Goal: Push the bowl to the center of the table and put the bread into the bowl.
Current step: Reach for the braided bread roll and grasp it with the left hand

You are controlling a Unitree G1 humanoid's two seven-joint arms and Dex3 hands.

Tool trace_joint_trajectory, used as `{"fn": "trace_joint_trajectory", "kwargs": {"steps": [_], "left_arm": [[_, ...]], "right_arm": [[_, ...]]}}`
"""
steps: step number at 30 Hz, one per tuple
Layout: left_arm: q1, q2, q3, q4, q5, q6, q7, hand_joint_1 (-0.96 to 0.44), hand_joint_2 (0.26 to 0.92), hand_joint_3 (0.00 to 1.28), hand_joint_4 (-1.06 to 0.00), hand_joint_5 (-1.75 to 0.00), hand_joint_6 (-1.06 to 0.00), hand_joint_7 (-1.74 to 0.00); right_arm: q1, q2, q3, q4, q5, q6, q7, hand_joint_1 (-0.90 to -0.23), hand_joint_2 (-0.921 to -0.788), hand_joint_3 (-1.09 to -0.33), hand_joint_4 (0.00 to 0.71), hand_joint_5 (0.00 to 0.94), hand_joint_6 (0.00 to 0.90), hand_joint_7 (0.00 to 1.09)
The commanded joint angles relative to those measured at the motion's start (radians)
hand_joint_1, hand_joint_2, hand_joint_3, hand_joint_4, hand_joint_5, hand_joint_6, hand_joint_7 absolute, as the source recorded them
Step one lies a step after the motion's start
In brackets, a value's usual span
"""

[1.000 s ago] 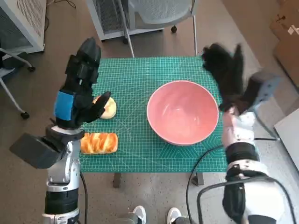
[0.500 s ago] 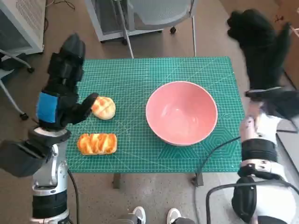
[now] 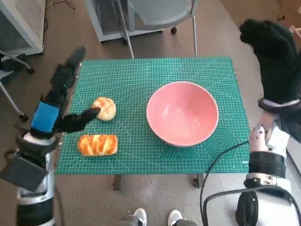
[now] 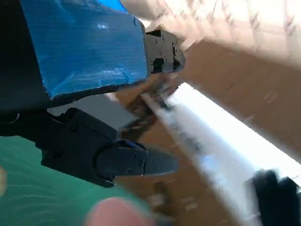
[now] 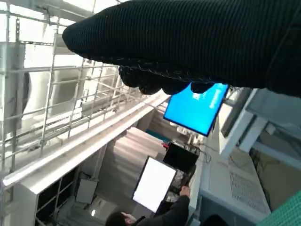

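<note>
Nearest, a long glazed bread (image 3: pixel 98 144) is lying on the green mat (image 3: pixel 141 75) close to my front-left edge. Just beyond it a round bun (image 3: pixel 105 108) is sitting, with the thumb of my left hand (image 3: pixel 59 103) high above the table, the other fingers reaching out apart and holding nothing. Pink bowl (image 3: pixel 182 114) is resting right of centre, upright. Farther off, my gloved right hand (image 3: pixel 275 59) is hanging outside the table's right edge, spread, gripping nothing.
</note>
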Motion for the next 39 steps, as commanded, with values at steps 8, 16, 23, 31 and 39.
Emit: {"fn": "trace_joint_trajectory", "kwargs": {"steps": [8,16,23,31,39], "left_arm": [[0.073,0.252,-0.103,-0.409,0.275,0.745,-0.313,-0.25,0.715,0.01,-0.08,0.00,-0.23,-0.09],[0.070,0.258,-0.190,-0.424,0.356,0.854,-0.339,-0.07,0.688,0.00,-0.09,-0.01,-0.28,-0.04],[0.036,0.281,-0.279,-0.386,0.397,0.948,-0.370,-0.06,0.692,0.00,-0.12,-0.01,-0.31,-0.03],[0.016,0.307,-0.355,-0.341,0.409,0.985,-0.399,-0.07,0.698,0.00,-0.12,0.00,-0.32,-0.02],[-0.001,0.311,-0.433,-0.247,0.425,0.967,-0.394,-0.12,0.703,0.00,-0.12,0.00,-0.33,-0.01]], "right_arm": [[0.032,0.015,0.007,0.002,0.015,0.030,-0.017,-0.670,-0.921,-0.729,0.273,0.013,0.386,0.02],[0.029,0.025,0.009,0.002,0.031,0.059,-0.004,-0.667,-0.921,-0.733,0.284,0.013,0.396,0.02],[0.034,0.032,0.021,-0.010,0.036,0.064,-0.001,-0.663,-0.921,-0.738,0.287,0.011,0.399,0.02],[0.042,0.036,0.028,-0.019,0.044,0.072,0.002,-0.666,-0.921,-0.742,0.284,0.007,0.409,0.02],[0.050,0.035,0.029,-0.023,0.042,0.071,0.001,-0.670,-0.921,-0.743,0.282,0.004,0.406,0.02]]}}
